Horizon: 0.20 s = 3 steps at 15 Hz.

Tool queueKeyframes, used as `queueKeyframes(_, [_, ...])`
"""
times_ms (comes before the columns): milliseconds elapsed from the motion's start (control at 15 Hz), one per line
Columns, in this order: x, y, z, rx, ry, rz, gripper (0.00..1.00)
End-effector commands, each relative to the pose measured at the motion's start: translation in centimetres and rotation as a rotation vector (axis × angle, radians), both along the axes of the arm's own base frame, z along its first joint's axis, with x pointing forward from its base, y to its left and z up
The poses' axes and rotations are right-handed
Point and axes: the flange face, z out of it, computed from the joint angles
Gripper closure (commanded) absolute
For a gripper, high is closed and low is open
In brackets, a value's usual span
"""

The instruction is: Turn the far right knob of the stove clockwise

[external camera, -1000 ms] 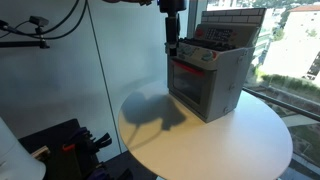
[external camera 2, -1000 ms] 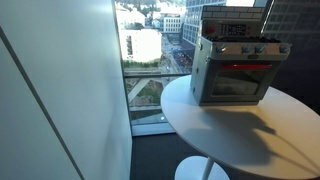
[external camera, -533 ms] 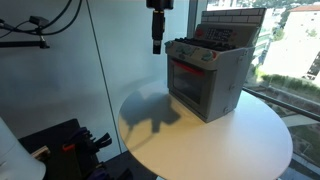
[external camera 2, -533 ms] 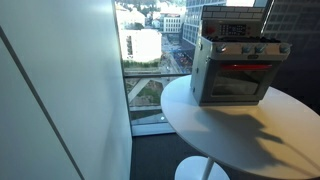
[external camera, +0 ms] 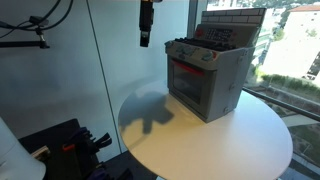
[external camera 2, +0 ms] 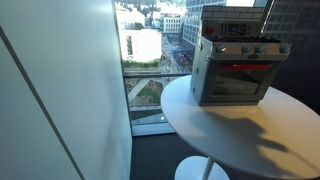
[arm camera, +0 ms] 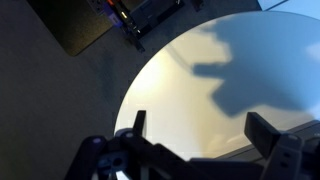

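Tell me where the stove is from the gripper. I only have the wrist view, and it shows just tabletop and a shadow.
Observer: The stove stands on the round table. The gripper hangs in the air off to one side of it, apart from it, with its tips about level with the stove's top.
Operator: Now point out the far right knob.
Observer: The far right knob ends the row along the stove's front top, and nothing is touching it.
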Motion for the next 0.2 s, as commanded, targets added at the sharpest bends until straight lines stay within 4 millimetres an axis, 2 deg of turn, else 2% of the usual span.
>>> queueKeyframes(0, [-0.03,-0.01,0.16,0.000,-0.001,0.001,0.00])
queueKeyframes(133, [-0.06,-0.01,0.23,0.000,-0.002,0.002,0.00])
